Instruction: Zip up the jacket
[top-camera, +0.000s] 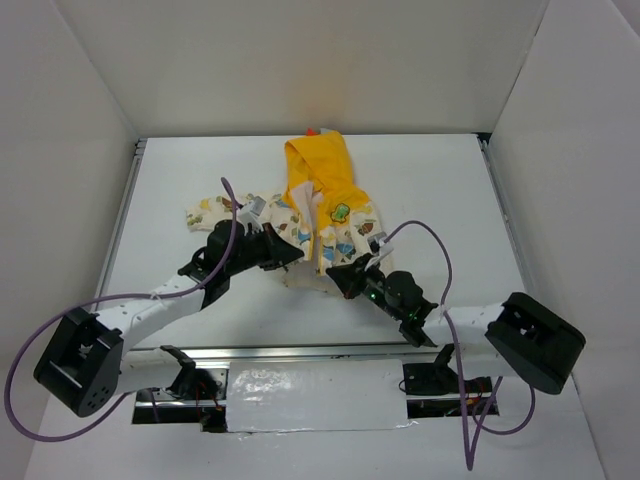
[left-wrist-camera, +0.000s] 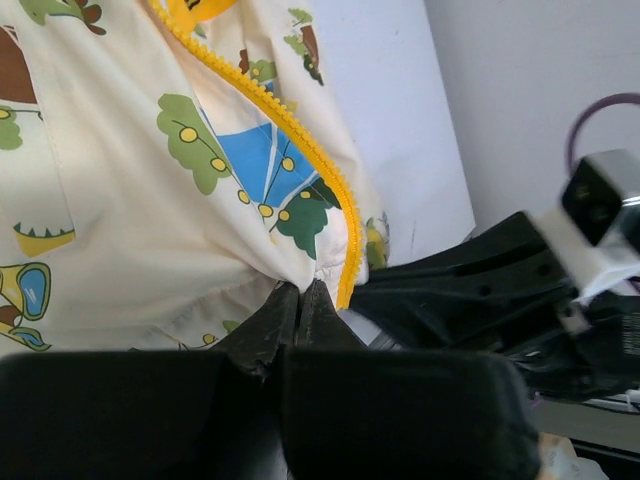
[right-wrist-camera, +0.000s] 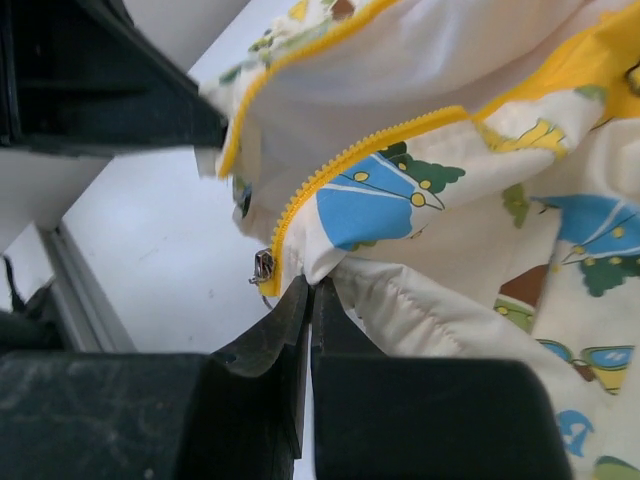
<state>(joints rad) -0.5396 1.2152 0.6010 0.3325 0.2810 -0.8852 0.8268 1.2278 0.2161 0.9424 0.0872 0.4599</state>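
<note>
Cream cartoon-print hooded jacket (top-camera: 320, 205) lies on the white table (top-camera: 450, 200), hood at 12 o'clock, front open. Left gripper (left-wrist-camera: 297, 300) and right gripper (right-wrist-camera: 312, 292) each pinch hem fabric beside the yellow zipper teeth (left-wrist-camera: 300, 130). Looks like the lining-up stage. Next, I reckon the two halves need to meet at the small metal slider (right-wrist-camera: 263, 266).

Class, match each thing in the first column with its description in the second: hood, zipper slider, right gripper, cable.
Column one:
1 hood
2 zipper slider
3 right gripper
4 cable

Column two:
A purple, arching over an arm
B silver metal, at the lower end of the yellow teeth
C shut on the hem of the jacket
D yellow-orange, farthest from the arm bases

Pairs: 1-D, 2-B, 3-C, 4-A
</note>
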